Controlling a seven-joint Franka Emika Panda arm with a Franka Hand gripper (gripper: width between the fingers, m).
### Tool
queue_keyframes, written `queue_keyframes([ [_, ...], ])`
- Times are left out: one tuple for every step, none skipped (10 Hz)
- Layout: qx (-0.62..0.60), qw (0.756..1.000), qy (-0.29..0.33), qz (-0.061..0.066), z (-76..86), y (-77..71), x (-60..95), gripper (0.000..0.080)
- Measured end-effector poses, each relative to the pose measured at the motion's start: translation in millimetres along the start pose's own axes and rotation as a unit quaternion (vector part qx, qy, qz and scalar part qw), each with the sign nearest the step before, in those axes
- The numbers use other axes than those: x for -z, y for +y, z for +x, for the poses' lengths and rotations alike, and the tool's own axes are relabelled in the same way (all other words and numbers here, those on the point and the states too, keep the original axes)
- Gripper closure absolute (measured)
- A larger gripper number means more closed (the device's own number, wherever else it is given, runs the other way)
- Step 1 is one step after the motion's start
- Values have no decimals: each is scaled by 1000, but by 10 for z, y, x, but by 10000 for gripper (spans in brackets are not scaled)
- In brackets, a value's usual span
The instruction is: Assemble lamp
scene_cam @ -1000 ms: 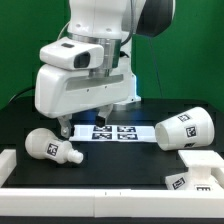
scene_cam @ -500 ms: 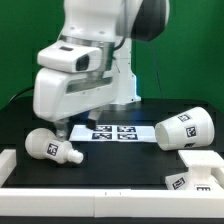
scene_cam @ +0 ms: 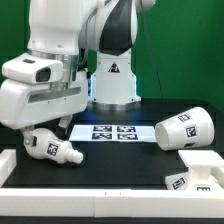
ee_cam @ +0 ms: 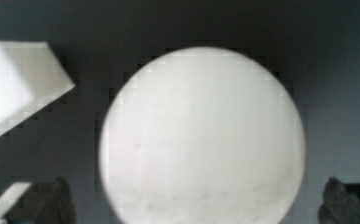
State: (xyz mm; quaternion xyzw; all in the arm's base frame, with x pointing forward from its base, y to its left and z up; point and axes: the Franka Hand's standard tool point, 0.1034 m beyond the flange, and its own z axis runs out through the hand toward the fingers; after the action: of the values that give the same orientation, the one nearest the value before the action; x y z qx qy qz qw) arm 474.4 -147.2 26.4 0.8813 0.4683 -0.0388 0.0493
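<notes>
The round white bulb point(scene_cam: 50, 147) with a ribbed neck lies on its side on the black table, at the exterior view's left. My gripper point(scene_cam: 32, 135) hangs right over its round end. In the wrist view the bulb point(ee_cam: 203, 140) fills the middle, and my gripper point(ee_cam: 191, 205) is open with one dark fingertip point(ee_cam: 31, 203) on either side of it, not touching. The cone shade point(scene_cam: 184, 129) lies on its side at the exterior view's right. The flat square base point(scene_cam: 196, 173) lies in front of the shade.
The marker board point(scene_cam: 113, 131) lies mid-table before the robot pedestal point(scene_cam: 112, 80). A white rail point(scene_cam: 90, 197) runs along the table's front edge, with a white block point(scene_cam: 8, 160) at its left end; a white piece point(ee_cam: 20, 85) shows beside the bulb in the wrist view.
The arm has swung from above the marker board to the exterior view's left and come down over the bulb. The lamp parts have not moved.
</notes>
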Motion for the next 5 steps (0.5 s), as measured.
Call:
queue_keyframes([
  [2, 1000, 0, 3, 46, -38, -32, 101],
  [4, 1000, 1, 3, 80, -37, -38, 101],
  [7, 1000, 0, 4, 110, -30, -70, 101],
  [7, 1000, -1, 4, 98, -16, -94, 101],
  [6, 1000, -1, 5, 93, -16, -96, 101],
])
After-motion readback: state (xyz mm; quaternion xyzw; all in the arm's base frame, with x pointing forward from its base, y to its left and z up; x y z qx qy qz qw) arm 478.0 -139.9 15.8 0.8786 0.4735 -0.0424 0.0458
